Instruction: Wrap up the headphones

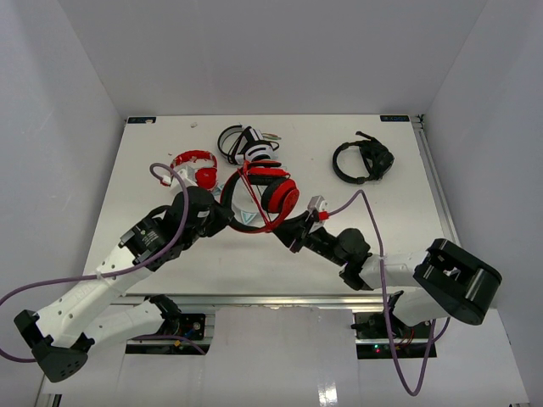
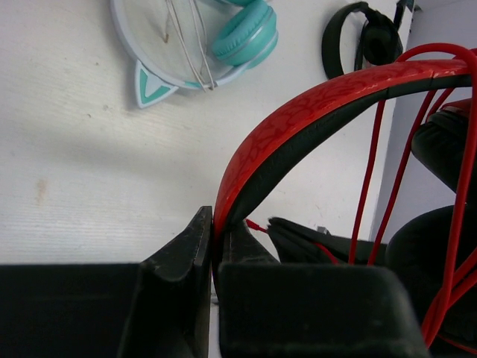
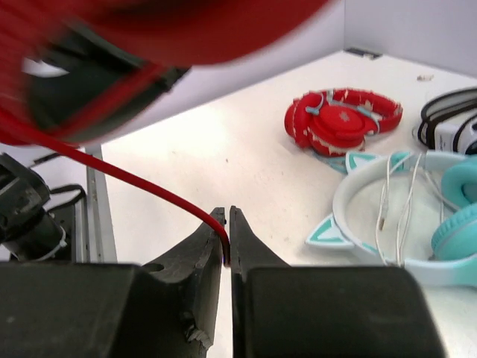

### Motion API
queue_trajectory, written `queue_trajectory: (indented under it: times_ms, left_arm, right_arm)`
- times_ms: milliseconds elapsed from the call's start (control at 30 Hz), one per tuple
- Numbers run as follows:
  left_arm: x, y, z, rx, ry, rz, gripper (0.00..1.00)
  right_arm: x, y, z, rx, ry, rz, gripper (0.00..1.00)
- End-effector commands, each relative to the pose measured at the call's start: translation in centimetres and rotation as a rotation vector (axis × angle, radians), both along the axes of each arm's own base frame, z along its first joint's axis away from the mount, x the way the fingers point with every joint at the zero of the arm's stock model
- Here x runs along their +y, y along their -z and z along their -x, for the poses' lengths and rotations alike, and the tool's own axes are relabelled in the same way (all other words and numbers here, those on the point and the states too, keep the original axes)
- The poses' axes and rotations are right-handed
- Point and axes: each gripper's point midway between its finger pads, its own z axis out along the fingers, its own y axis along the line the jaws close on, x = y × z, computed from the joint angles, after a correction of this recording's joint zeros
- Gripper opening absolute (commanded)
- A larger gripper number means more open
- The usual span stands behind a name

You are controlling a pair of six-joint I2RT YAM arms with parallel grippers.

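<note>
While in left gripper, headphones, cable taut.

The headphones have a red crackle-patterned headband lined black, and a red cable.

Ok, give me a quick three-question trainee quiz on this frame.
1. True or false: the left gripper is shut on the headband of the headphones.
2. What does the right gripper pinch? A) cat-ear headset B) red cable C) small red pair
3. Fill in: in the top view, the black headset lies to the ___ of the headphones.
Key: 1 true; 2 B; 3 right.
</note>
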Motion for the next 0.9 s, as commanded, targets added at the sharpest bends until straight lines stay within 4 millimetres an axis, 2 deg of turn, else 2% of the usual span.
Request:
queue_trajectory:
  times_ms: [0, 167, 267, 400, 533, 600, 633, 700, 767, 867]
  left_arm:
    - [-2.4, -4.8, 0.7, -0.090, 0.079, 0.218, 0.00]
    - [-2.3, -4.5, 0.5, -0.087, 0.065, 0.214, 0.00]
    - [-2.2, -4.5, 0.4, -0.087, 0.062, 0.210, 0.00]
    - [-2.1, -4.4, 0.5, -0.088, 0.055, 0.216, 0.00]
    - [-2.1, -4.7, 0.5, -0.093, 0.055, 0.220, 0.00]
    - [-2.2, -4.7, 0.6, -0.092, 0.061, 0.221, 0.00]
    - [-2.4, -4.8, 0.7, -0.093, 0.078, 0.225, 0.00]
    - [-3.1, -4.8, 1.0, -0.115, 0.144, 0.206, 0.00]
    - [-4.2, -5.6, 1.4, -0.171, 0.242, 0.208, 0.00]
    - [-5.9, -6.1, 3.1, -0.240, 0.438, 0.198, 0.00]
  right_arm:
    - [-1.4, -5.2, 0.4, -0.178, 0.023, -0.196, 0.13]
    - [-1.0, -5.2, 1.5, -0.215, -0.040, -0.205, 0.13]
    - [-0.8, -5.1, 1.6, -0.221, -0.052, -0.203, 0.08]
    - [-0.8, -4.9, 2.0, -0.235, -0.066, -0.211, 0.08]
    - [-0.8, -4.5, 2.0, -0.225, -0.073, -0.218, 0.17]
    - [-0.7, -4.5, 2.2, -0.231, -0.082, -0.223, 0.13]
    - [-0.7, -4.5, 2.1, -0.233, -0.078, -0.223, 0.08]
    - [-0.9, -4.6, 1.6, -0.233, -0.052, -0.225, 0.08]
    - [-1.6, -4.6, 0.7, -0.220, 0.016, -0.230, 0.08]
    - [-2.4, -4.8, 0.3, -0.253, 0.064, -0.222, 0.08]
